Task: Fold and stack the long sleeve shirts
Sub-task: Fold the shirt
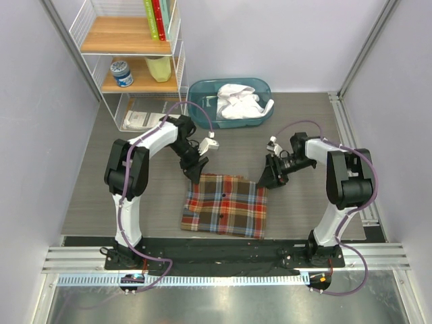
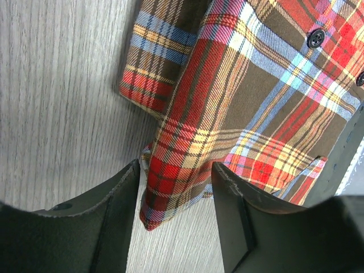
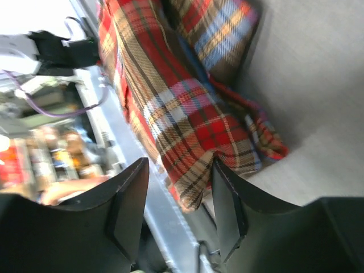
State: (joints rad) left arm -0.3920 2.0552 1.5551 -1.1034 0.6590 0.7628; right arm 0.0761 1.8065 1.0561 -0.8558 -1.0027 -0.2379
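Plaid flannel shirt [image 1: 225,214] — folded flat

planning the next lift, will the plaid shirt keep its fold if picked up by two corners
Probably not: the plaid shirt looks like soft flannel lying in limp folds, so it would likely sag and open. Its stacked layers seem loose, so one may slip free.

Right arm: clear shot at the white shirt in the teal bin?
Probably yes: the white shirt lies uncovered in the open bin, and nothing stands between it and the right gripper.
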